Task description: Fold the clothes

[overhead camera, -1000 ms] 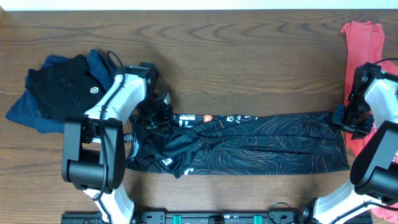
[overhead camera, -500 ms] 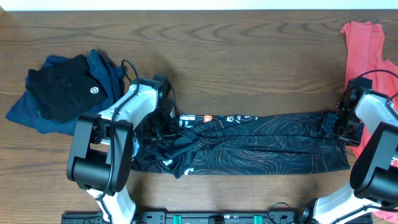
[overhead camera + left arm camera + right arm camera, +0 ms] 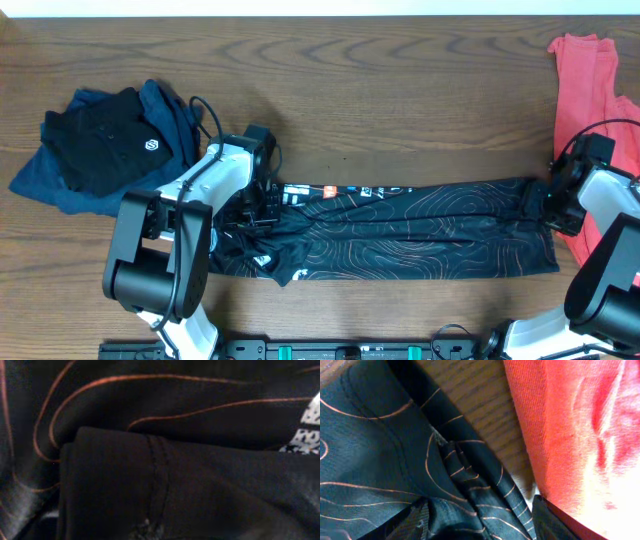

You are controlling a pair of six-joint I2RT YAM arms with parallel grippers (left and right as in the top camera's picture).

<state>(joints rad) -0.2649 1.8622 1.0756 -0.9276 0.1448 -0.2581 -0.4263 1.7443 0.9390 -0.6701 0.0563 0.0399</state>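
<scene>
The black jersey (image 3: 420, 230) with thin orange contour lines lies as a long narrow strip across the front of the table. My left gripper (image 3: 262, 208) is down on its crumpled left end, near the white lettering. The left wrist view is filled with black fabric and a sleeve hem (image 3: 155, 475) running to the jaws, which are hidden, but the gripper is part open at the jersey. My right gripper (image 3: 545, 205) is at the jersey's right end. In the right wrist view its fingers (image 3: 480, 522) stand wide apart with bunched jersey fabric (image 3: 395, 460) between them.
A pile of black and navy shirts (image 3: 100, 145) lies at the back left. A red shirt (image 3: 585, 70) lies at the far right edge, right beside my right gripper (image 3: 570, 420). Bare wooden table (image 3: 400, 100) lies behind the jersey.
My left gripper has moved toward the front over the jersey's left end, shifting the fabric there. My right gripper has moved in over the jersey's right edge, which bunched slightly.
</scene>
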